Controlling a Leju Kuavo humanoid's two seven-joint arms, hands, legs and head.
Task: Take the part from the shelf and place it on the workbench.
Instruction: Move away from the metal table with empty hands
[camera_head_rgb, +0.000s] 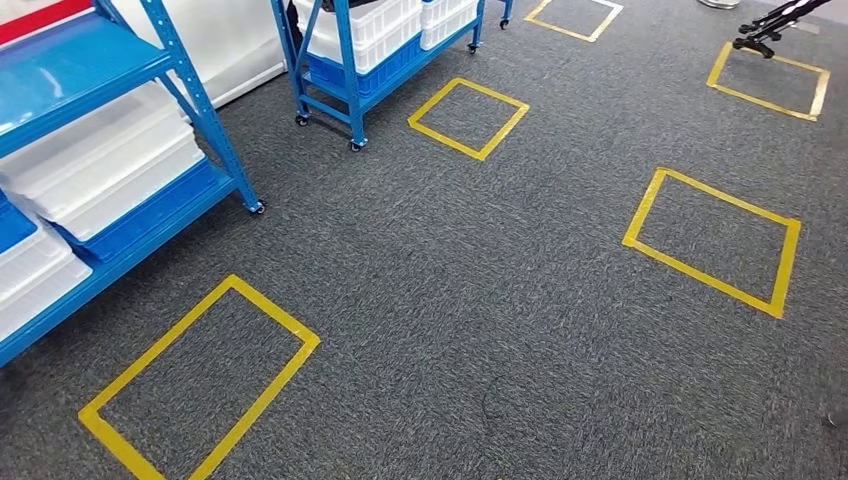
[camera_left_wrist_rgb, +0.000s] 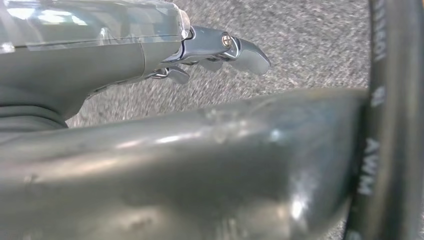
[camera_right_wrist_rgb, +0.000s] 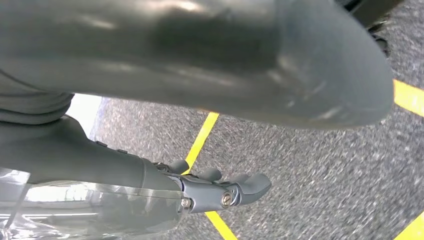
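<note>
Two blue shelves (camera_head_rgb: 110, 150) and (camera_head_rgb: 370, 60) stand on grey carpet (camera_head_rgb: 480, 330), each carrying white bins (camera_head_rgb: 110, 165); contents and part hidden. Five yellow tape squares (camera_head_rgb: 200, 385). Left hand (camera_left_wrist_rgb: 215, 50) and right hand (camera_right_wrist_rgb: 220, 190) hang empty, fingers loosely apart.

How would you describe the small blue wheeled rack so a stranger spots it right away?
Look at the grey carpet marked with yellow tape squares. Beyond the big blue shelf at the left stands a smaller blue rack holding white bins. It rolls on casters, with a yellow square right beside it.

grey left robot hand (camera_left_wrist_rgb: 220, 50) with silver screw, clear glossy wrist cover, grey right robot hand (camera_right_wrist_rgb: 220, 192) alike
</note>
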